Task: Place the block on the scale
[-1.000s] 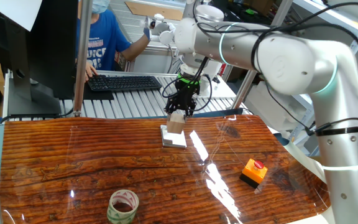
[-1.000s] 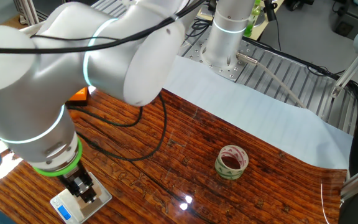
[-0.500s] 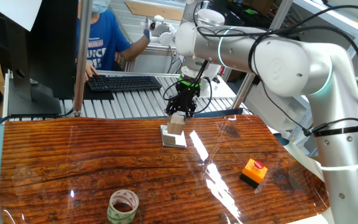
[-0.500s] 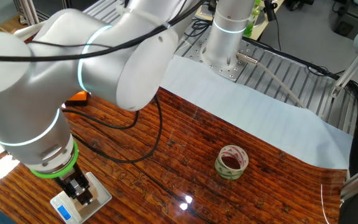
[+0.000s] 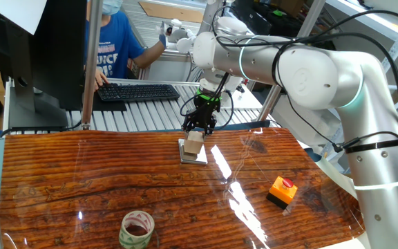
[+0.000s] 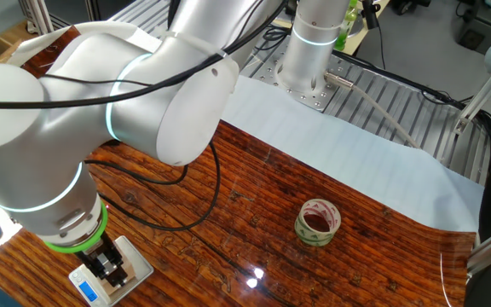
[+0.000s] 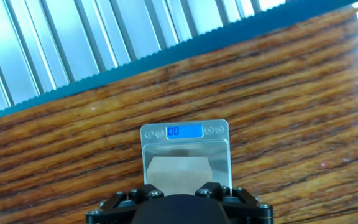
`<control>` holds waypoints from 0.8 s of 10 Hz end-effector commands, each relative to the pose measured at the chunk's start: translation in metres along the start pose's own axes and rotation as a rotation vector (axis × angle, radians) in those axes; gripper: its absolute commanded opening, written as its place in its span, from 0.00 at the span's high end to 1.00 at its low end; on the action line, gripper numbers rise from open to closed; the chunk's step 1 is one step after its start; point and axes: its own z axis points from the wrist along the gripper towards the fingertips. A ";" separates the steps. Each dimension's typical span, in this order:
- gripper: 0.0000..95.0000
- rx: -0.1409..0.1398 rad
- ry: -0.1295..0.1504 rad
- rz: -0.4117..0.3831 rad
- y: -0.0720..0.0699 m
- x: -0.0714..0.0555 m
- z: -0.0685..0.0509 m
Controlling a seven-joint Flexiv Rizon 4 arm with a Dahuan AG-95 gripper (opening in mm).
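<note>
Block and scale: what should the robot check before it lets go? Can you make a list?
1. Block is over the scale: ok.
2. Pincer grips the block: ok.
3. Block touches the plate: cannot tell.
4. Display is lit and reads 00: ok.
5. Tape roll and button box sit far from the scale: ok.

Lab bench with a glossy wood-grain table

The table reflects bright overhead light; a ribbed metal surface with a black keyboard lies at the far side, where a person in blue sits, a dark monitor at the left.
</note>
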 end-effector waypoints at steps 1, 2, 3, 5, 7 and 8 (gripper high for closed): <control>1.00 0.001 -0.001 0.000 0.000 0.000 0.000; 1.00 0.001 -0.001 0.000 0.000 0.000 0.001; 1.00 0.001 -0.001 0.000 0.000 0.000 0.001; 1.00 -0.001 -0.002 0.000 0.000 0.000 0.003; 1.00 -0.002 -0.003 0.000 -0.001 0.000 0.005; 1.00 -0.003 -0.005 0.000 -0.001 0.000 0.006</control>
